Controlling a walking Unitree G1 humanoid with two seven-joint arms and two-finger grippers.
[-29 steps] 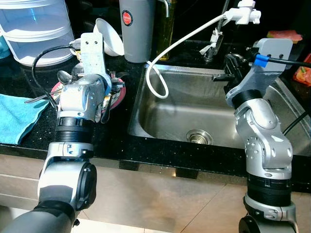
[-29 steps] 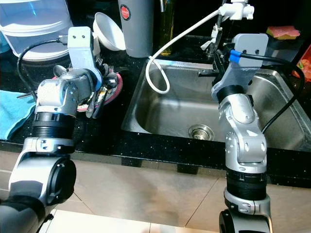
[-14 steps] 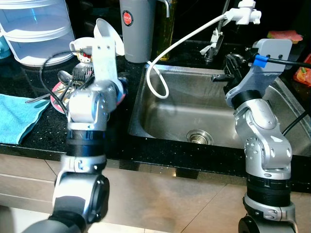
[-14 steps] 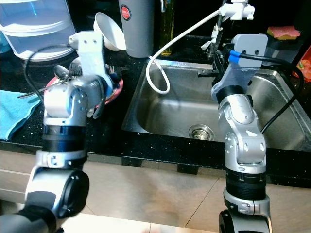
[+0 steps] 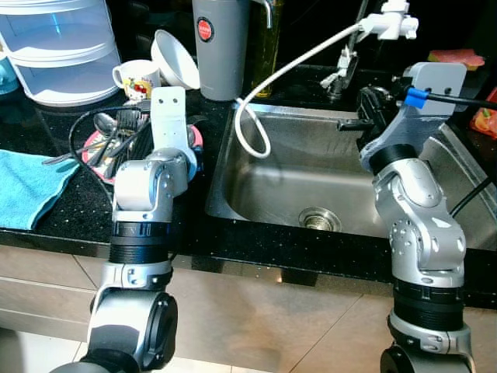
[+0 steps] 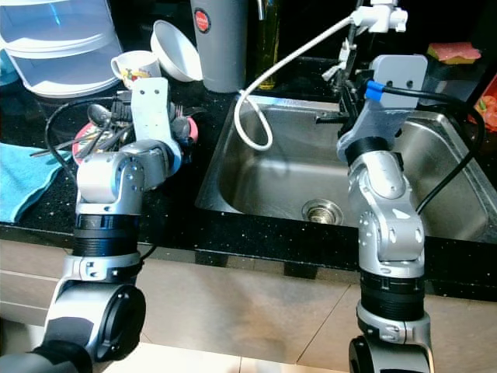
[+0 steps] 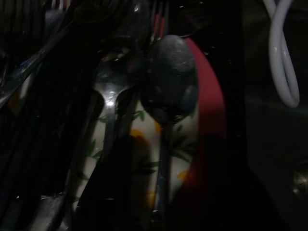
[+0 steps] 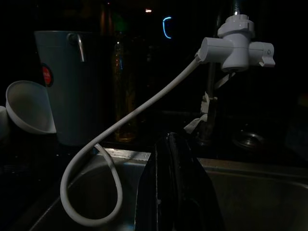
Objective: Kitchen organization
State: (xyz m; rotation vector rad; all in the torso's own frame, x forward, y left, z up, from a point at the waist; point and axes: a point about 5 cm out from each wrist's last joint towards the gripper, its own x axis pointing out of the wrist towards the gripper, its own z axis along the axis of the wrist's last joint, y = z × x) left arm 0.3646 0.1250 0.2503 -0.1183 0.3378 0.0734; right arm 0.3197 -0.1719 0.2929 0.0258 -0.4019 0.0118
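The left gripper (image 5: pixel 180 148) hangs over the red-rimmed plate (image 5: pixel 195 140) at upper left, where spoons (image 7: pixel 168 82) and forks lie piled; whether its fingers are open cannot be told. Advice: descend on one handle only, clear of the tangle. The right gripper (image 8: pixel 171 159) is pressed closed, empty, over the sink (image 5: pixel 311 171) at right. The white hose (image 5: pixel 252 132), mug (image 5: pixel 138 78) and bowl (image 5: pixel 175 58) stand clear of the approach.
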